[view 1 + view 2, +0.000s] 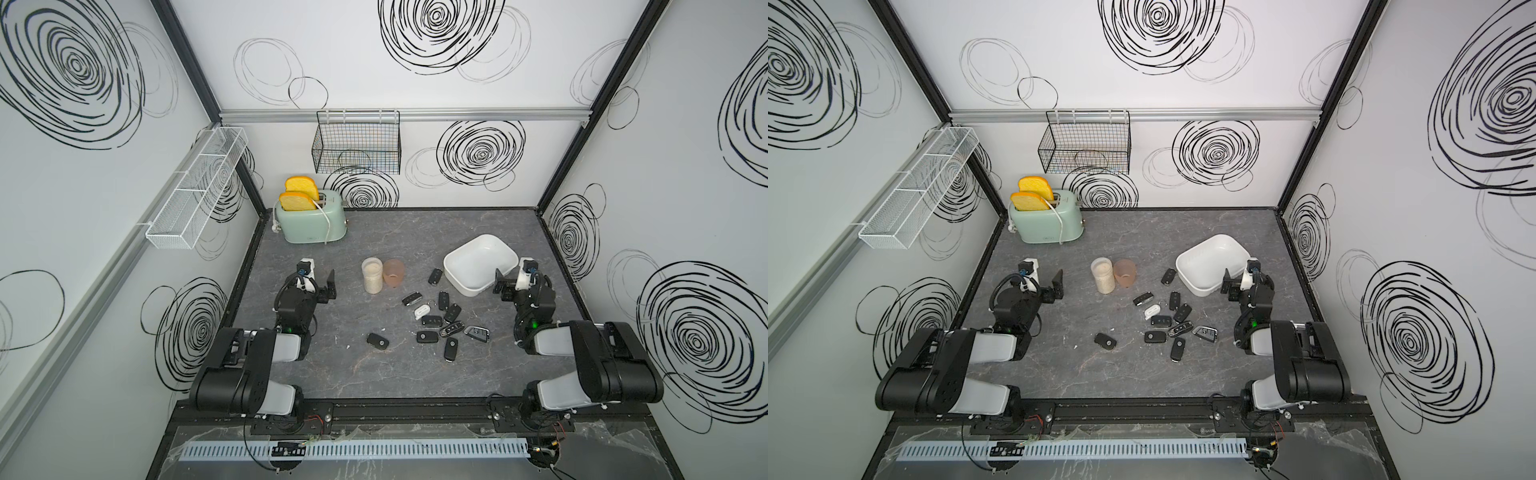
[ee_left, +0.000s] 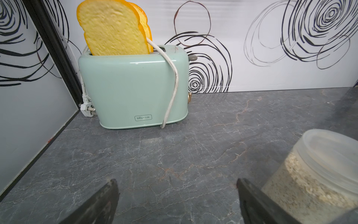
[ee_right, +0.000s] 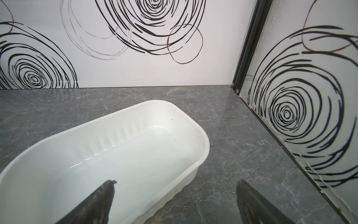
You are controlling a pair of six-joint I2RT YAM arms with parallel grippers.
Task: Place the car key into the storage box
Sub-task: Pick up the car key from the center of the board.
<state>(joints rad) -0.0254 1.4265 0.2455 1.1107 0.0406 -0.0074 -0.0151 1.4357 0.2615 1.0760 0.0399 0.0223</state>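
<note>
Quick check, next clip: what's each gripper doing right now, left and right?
Left gripper: open, holding nothing.
Right gripper: open, holding nothing.

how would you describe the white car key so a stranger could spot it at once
Find the white storage box on the right of the grey table. Nearer the robot from it lies a scatter of car keys. The white car key is on the scatter's left side, the only pale one; all the others are black.
</note>
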